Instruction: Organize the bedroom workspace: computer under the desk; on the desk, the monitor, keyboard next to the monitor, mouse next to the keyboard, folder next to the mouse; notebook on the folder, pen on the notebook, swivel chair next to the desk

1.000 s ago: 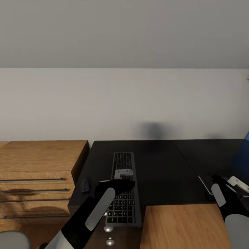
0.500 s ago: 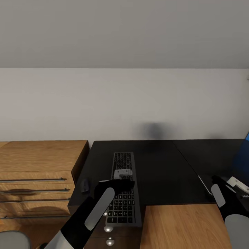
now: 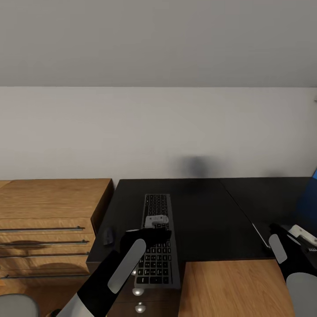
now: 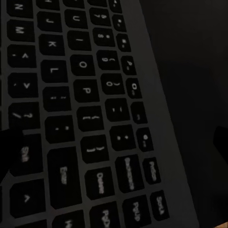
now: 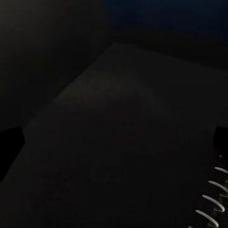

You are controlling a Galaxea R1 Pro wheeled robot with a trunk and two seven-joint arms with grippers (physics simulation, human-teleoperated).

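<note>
Matte black desk top (image 3: 207,215) runs in front of me against the pale wall. Slim silver-grey keyboard with dark keys (image 3: 157,240) lies on it lengthwise, its near end at the front edge. Small black rounded mouse (image 3: 108,237) sits near the keyboard, by the desk's left edge. At right, a thin dark grey spiral-bound notebook (image 5: 128,161) lies flat on the top.

desk (image 3: 202,211): matte black top. keyboard (image 3: 157,237): silver-grey frame, dark keys in rows; left wrist view shows pale legends on near-black keys (image 4: 85,142). mouse (image 3: 108,238), 9 o'clock of the keyboard: black. drawer unit (image 3: 48,220) at 9 o'clock: oak grain, grey bar handles. Wall: pale grey above, off-white band below. Blue panel edge (image 3: 310,198) at 3 o'clock. notebook (image 5: 123,156): dark grey cover, silver spiral loops. Arms: black with grey-white panels. Floor: oak.
</note>
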